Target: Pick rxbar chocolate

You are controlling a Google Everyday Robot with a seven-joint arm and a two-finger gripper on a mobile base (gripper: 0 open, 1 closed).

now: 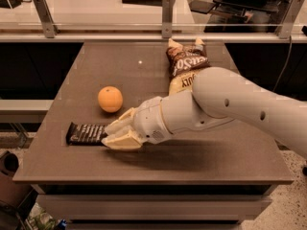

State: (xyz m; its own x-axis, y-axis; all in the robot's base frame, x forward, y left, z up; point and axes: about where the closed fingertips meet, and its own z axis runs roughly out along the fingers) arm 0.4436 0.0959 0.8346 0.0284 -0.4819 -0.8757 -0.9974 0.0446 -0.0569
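Note:
The rxbar chocolate [86,133] is a flat dark bar with white lettering. It lies at the table's front left. My gripper [107,134] is at the bar's right end, low over the table. Its cream fingers [121,121] are a little apart, both tips over the top of that end. The bar lies flat on the table. My white arm reaches in from the right across the middle of the table.
An orange [110,99] sits just behind the bar and the gripper. A brown-and-cream chip bag [184,66] lies at the back, partly behind my arm. The brown table [144,171] ends just left of the bar. A glass-railed counter runs along the back.

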